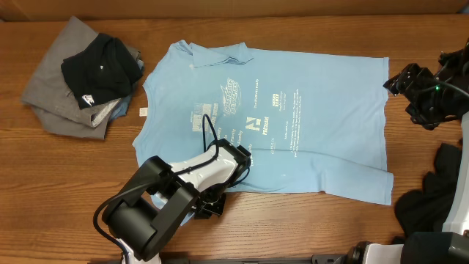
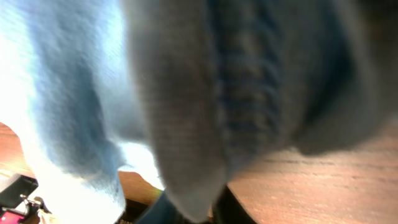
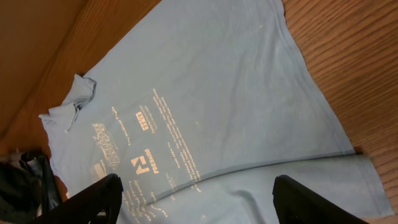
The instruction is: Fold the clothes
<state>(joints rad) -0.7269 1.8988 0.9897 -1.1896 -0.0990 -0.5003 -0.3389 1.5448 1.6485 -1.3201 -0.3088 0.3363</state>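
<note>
A light blue T-shirt [image 1: 293,110] with white chest print lies spread flat on the wooden table, collar to the left. My left gripper [image 1: 243,156] sits at its near edge. In the left wrist view a fold of the blue cloth [image 2: 180,124] fills the frame and runs down between the dark fingers [image 2: 233,210], which are shut on it. My right gripper [image 1: 393,79] hovers off the shirt's right edge. Its black fingers [image 3: 93,198] stand wide apart above the shirt [image 3: 205,81], holding nothing.
A heap of grey and black shirts [image 1: 80,77] lies at the back left of the table, also seen as a dark heap [image 3: 22,183] in the right wrist view. More black cloth [image 1: 432,194] sits at the right edge. A small white tag [image 1: 143,111] lies beside the blue shirt.
</note>
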